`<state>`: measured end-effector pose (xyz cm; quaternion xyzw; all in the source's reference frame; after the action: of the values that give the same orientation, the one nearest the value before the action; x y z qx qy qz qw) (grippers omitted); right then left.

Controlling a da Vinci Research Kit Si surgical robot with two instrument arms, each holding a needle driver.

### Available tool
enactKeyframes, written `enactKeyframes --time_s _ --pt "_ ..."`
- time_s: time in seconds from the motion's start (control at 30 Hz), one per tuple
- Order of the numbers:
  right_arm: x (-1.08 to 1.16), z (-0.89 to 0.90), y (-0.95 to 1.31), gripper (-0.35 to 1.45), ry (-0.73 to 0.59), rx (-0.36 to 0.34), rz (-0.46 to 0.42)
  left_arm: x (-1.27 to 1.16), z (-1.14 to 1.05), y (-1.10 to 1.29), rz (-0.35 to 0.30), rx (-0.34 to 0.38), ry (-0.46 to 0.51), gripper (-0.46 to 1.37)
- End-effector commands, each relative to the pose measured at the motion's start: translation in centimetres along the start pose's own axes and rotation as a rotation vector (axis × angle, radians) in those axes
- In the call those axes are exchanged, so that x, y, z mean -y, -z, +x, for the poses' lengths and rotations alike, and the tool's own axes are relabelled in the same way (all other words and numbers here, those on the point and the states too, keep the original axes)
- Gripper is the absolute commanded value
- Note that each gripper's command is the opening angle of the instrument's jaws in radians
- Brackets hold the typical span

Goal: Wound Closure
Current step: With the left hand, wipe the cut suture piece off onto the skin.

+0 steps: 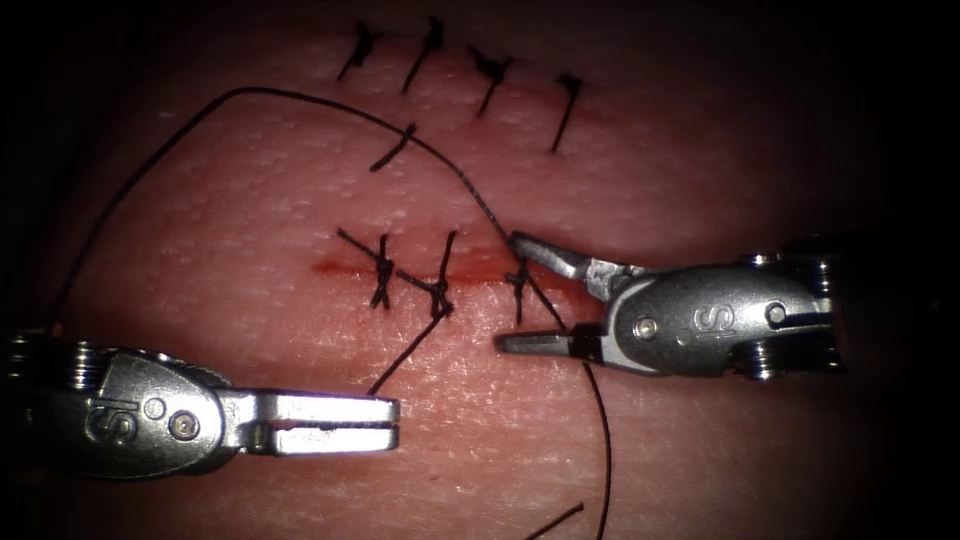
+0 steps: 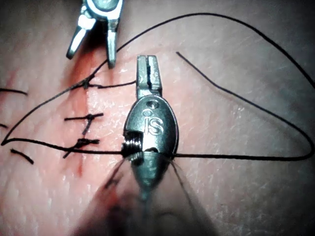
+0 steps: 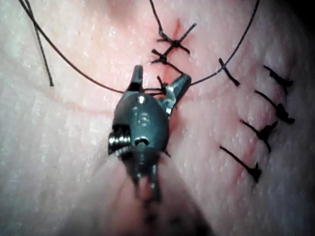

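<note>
Three knotted stitches [image 1: 437, 288] cross the reddened cut [image 1: 400, 270].

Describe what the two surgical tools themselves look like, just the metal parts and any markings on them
Both are small silver metal tools. The left tool has two flat, straight, blunt-ended jaws on a rounded teardrop housing with rivets and a stamped "IS" marking. The right tool has slimmer, tapered jaws on a similar oval housing, also stamped, with round pins and stacked pulley discs at its wrist. Thin cables run back from the left tool's wrist in its wrist view.

The left pincer [image 1: 385, 424] lies level with its jaws closed flat together, holding a short piece of dark thread, its shaft entering low from the left. The right pincer [image 1: 510, 292] reaches in opposite, jaws spread wide, gripping nothing.
</note>
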<state>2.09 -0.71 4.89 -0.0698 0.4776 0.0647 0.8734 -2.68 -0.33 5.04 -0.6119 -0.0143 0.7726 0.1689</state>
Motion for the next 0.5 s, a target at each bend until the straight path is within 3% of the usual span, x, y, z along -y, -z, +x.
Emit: enactKeyframes --time_s 0.03,0.17,0.5 --pt "-0.03 -0.02 0.07 1.43 -0.006 0.002 -0.002 -0.01 -0.03 0.00 -0.008 0.024 -0.009 -0.35" --pt "-0.14 -0.08 0.26 1.42 -0.023 0.013 -0.027 -0.12 -0.26 -0.02 -0.013 0.072 -0.036 -0.35" --pt "-0.27 -0.19 0.49 1.41 -0.049 0.028 -0.066 -0.33 -0.59 0.03 -0.037 0.060 0.001 -0.35"
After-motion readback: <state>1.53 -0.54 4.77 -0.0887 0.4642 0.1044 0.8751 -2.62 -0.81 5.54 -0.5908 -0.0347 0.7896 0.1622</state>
